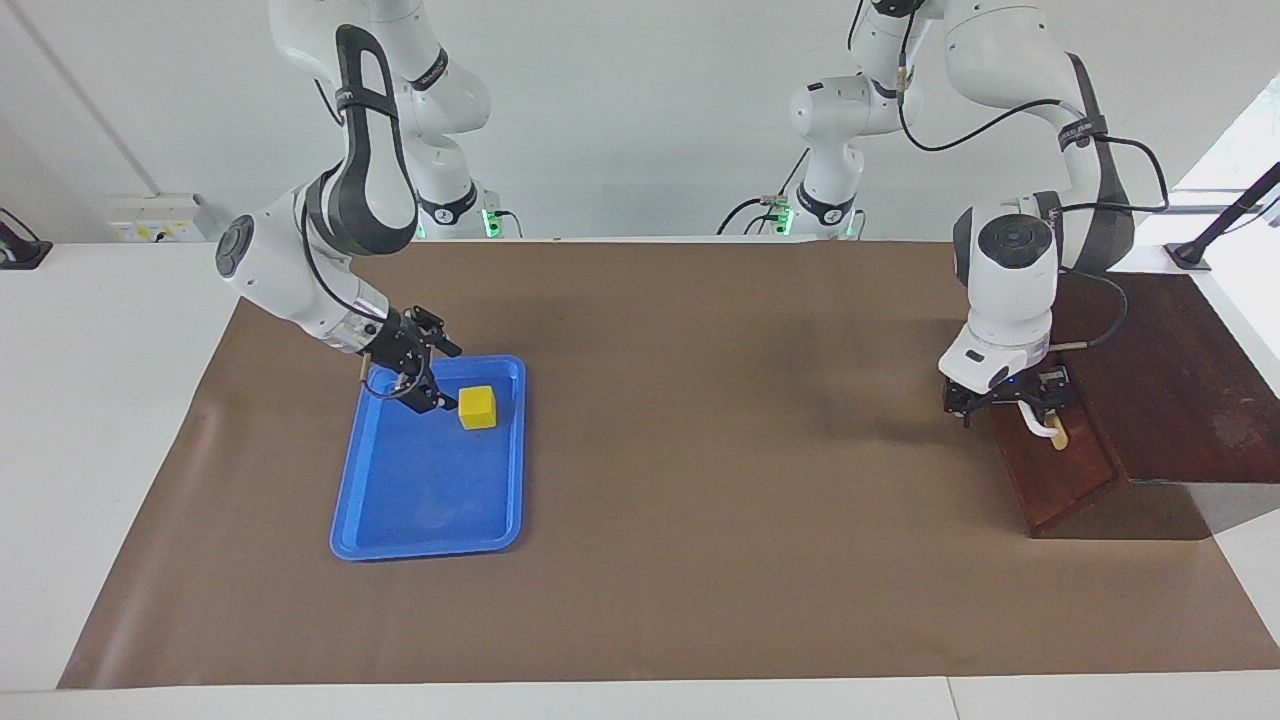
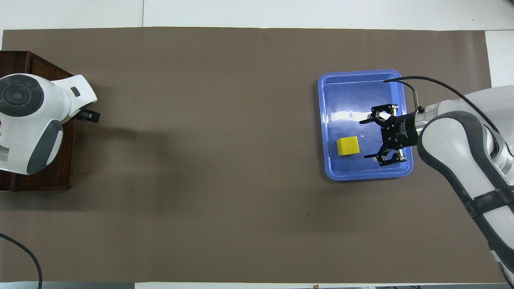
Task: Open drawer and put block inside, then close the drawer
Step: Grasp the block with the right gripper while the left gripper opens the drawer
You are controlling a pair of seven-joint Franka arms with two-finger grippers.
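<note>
The yellow block (image 1: 477,407) (image 2: 347,145) sits in a blue tray (image 1: 420,500) (image 2: 353,96) toward the right arm's end of the table. My right gripper (image 1: 452,378) (image 2: 363,139) hangs low over the tray, open, its fingertips just beside the block and pointing at it without touching. The drawer (image 1: 1062,470) (image 2: 60,160) is a dark wooden front at the left arm's end, with no interior showing. My left gripper (image 1: 1005,400) is down at the drawer's white handle (image 1: 1042,428), open, with its fingers near the handle's middle.
A brown mat (image 1: 720,480) covers the table, with white table surface around it. The wooden cabinet top (image 1: 1170,380) lies beside the left arm's wrist. A cable (image 2: 429,80) loops from the right wrist over the tray's edge.
</note>
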